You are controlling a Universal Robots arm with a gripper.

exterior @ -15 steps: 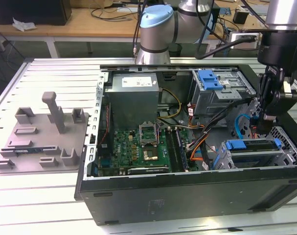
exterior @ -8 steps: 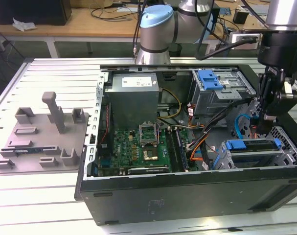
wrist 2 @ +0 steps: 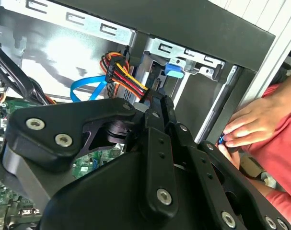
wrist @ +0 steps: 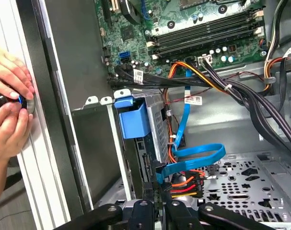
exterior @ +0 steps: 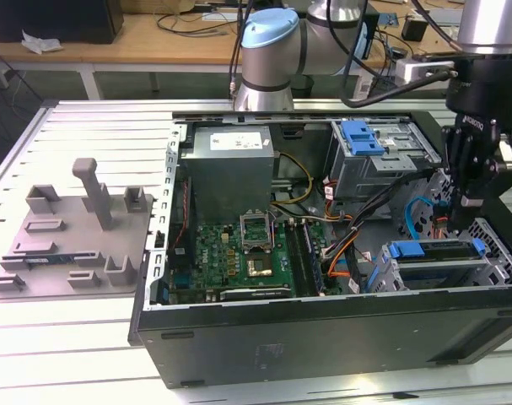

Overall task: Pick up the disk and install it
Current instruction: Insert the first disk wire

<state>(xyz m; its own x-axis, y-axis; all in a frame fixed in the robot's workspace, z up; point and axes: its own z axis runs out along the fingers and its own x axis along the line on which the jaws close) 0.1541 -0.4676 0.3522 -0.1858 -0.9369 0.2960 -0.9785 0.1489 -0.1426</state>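
Observation:
The disk (exterior: 431, 256), silver with a blue carrier, sits in the metal drive cage (exterior: 500, 253) at the front corner of the open computer case, on the exterior view's right. Its blue carrier tab (wrist: 133, 117) sticks out of the cage in the first wrist view and shows as a small blue piece (wrist 2: 173, 69) in the second wrist view. My gripper (exterior: 465, 221) hangs just above the far end of that cage, its fingers closed on a cable connector. The fingertips (wrist: 144, 207) point at the SATA and power cables beside the disk.
The open case (exterior: 323, 337) holds the motherboard (exterior: 239, 253), the power supply (exterior: 230, 164) and a second cage with a blue latch piece (exterior: 361, 137). A grey holder with posts (exterior: 70, 236) lies on the exterior view's left. A person's hands (wrist: 8, 103) rest on a button beside the case.

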